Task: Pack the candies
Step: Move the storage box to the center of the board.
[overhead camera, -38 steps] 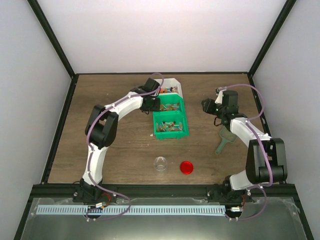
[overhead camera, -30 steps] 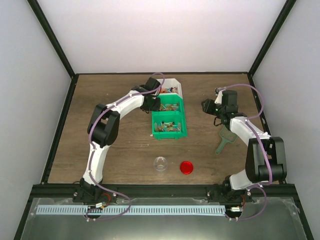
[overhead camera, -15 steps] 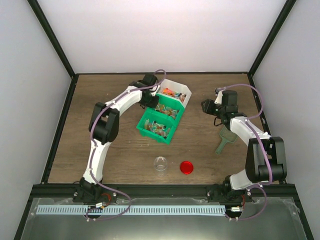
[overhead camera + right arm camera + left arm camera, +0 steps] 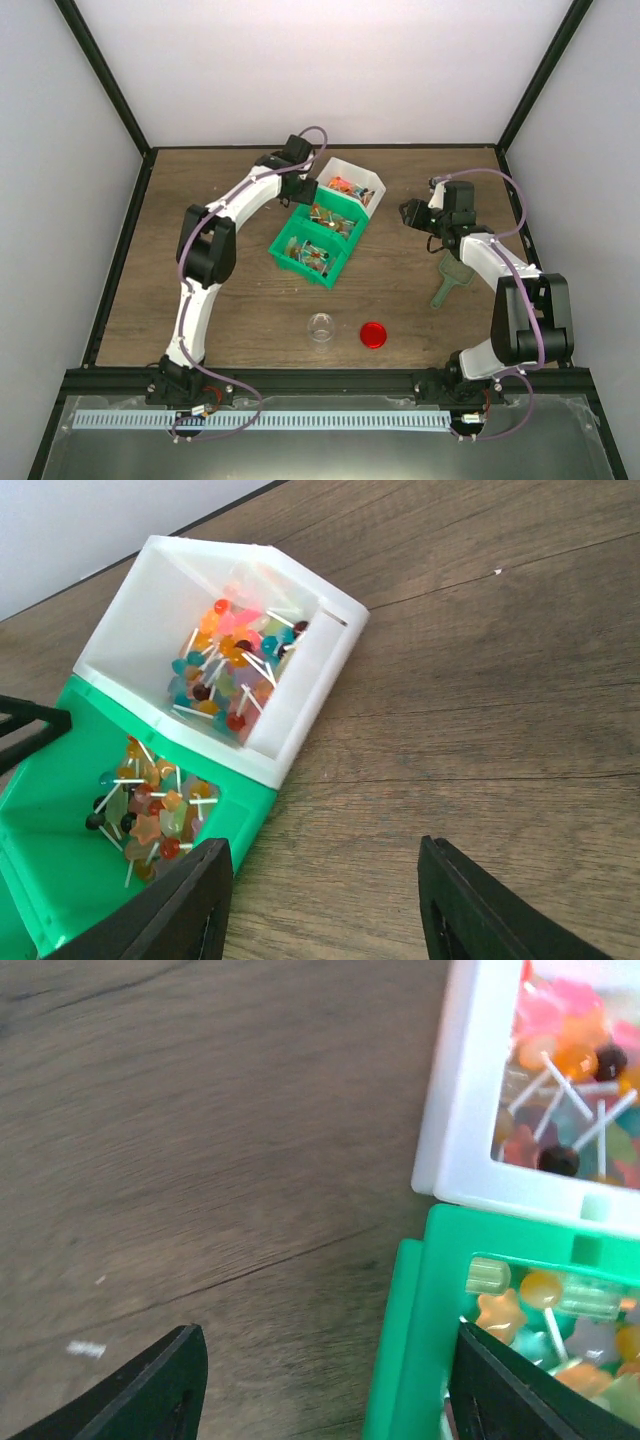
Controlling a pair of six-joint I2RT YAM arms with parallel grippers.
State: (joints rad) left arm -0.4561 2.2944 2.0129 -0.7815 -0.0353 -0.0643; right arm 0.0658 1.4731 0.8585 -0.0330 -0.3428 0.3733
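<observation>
our left gripper [image 4: 326, 1330] stands with its jaws apart and empty, astride one wall of the green bin [image 4: 415, 1340]. the candies [image 4: 235, 665] lie heaped in that bin's compartments and in the white bin [image 4: 300, 690] butted against it, toward the back of the table [image 4: 200, 300]. we judge them light, hard and glossy, with thin sticks that tangle, so a pinch is best brought straight down on one round head at the top of a heap, not on a stick. further right, our right gripper [image 4: 322, 842] hangs over bare wood, jaws apart, holding nothing.
</observation>
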